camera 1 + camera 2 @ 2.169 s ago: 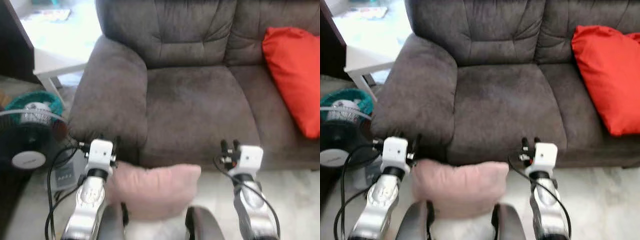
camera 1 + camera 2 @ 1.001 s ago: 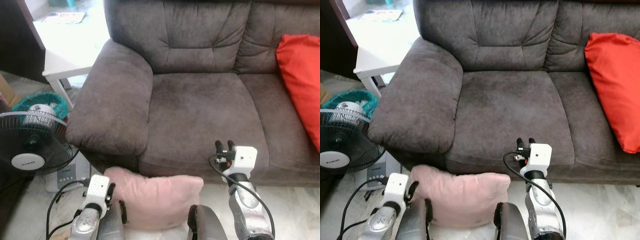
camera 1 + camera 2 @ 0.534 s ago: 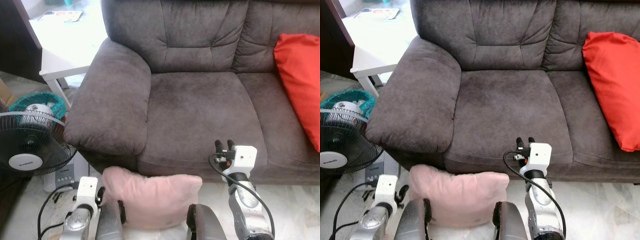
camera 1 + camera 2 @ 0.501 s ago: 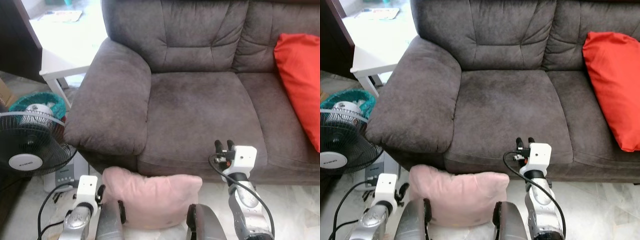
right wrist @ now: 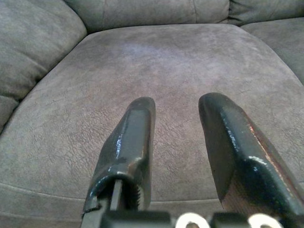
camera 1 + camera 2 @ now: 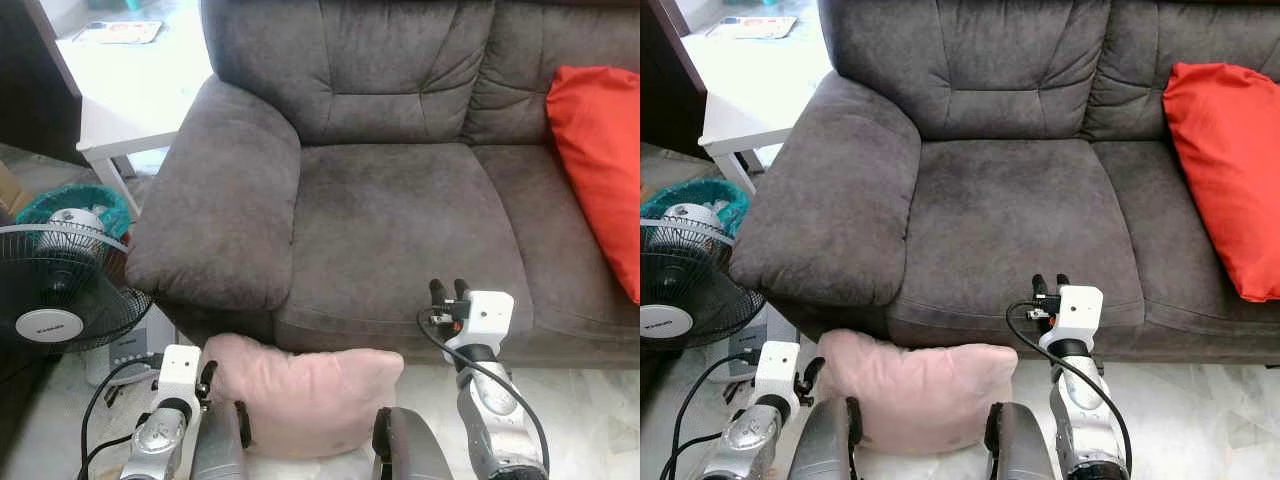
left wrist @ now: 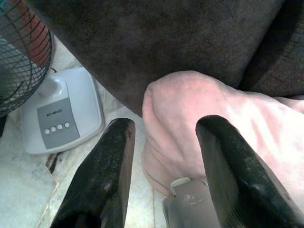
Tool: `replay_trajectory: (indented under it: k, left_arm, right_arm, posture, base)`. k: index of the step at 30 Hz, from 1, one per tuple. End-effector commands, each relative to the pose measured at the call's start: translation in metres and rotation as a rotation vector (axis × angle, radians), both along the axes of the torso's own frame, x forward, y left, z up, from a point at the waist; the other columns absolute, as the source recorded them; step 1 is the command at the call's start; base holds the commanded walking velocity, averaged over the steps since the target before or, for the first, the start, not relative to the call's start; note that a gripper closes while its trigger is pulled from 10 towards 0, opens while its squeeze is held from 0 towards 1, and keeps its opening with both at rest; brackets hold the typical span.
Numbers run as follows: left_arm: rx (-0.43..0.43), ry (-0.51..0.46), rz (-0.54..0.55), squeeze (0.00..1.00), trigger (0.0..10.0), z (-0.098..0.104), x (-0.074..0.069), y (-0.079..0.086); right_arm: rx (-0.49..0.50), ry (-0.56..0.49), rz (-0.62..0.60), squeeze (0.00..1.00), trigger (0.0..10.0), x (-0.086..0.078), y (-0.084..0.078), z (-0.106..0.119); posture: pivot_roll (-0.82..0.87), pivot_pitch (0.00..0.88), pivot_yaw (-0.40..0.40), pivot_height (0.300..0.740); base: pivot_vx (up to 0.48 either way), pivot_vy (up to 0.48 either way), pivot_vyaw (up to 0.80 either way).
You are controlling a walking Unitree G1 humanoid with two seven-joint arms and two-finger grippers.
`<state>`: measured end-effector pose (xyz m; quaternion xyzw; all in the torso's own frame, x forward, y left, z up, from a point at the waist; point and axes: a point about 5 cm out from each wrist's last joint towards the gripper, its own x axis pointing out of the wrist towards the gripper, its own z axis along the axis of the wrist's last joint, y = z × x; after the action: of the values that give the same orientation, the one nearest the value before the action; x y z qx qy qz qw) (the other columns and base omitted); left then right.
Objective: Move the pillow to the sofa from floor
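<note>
While the pink pillow lies on the floor against the front of the grey sofa, the left gripper hangs low at its left corner, fingers spread with one over the fabric. The right gripper hovers over the seat cushion, fingers apart and empty. A fan stands nearby.

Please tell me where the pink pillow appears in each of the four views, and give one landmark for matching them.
Left eye view: pink pillow at bottom centre, on the floor against the sofa front.
Right eye view: bottom centre-left, same spot.
Left wrist view: its corner lies just beyond the open left gripper.
Right wrist view: not in it; the open right gripper faces the seat cushion.
Shared landmark: the grey sofa.
</note>
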<state>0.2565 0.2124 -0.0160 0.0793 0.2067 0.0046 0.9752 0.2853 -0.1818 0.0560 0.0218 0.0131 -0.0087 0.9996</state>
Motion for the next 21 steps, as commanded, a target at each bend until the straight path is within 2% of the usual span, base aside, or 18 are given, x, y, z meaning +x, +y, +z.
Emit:
replay_trajectory:
  k: [1, 7, 14, 21]
  left_arm:
    - [0.004, 0.024, 0.003, 0.00, 10.0, -0.004, -0.004, 0.003]
    - [0.008, 0.036, 0.008, 0.00, 10.0, -0.005, -0.004, 0.004]
    - [-0.003, 0.036, 0.017, 0.00, 10.0, -0.006, -0.004, 0.004]
    - [0.010, -0.021, 0.052, 0.00, 10.0, 0.004, 0.002, 0.014]
  right_arm:
    - [0.002, 0.015, -0.004, 0.00, 10.0, -0.001, -0.001, -0.002]
    - [-0.005, 0.022, -0.001, 0.00, 10.0, -0.001, -0.001, -0.003]
    - [-0.003, 0.001, -0.004, 0.00, 10.0, -0.001, -0.004, 0.000]
    - [-0.004, -0.008, 0.008, 0.00, 10.0, -0.001, -0.003, 0.002]
  posture:
    - [0.14, 0.114, -0.037, 0.519]
    - [0.14, 0.113, -0.038, 0.474]
    - [0.13, 0.111, -0.043, 0.474]
    - [0.13, 0.110, -0.047, 0.474]
  base:
    - [0.000, 0.000, 0.00]
    - [0.000, 0.000, 0.00]
    - [0.000, 0.000, 0.00]
    - [0.000, 0.000, 0.00]
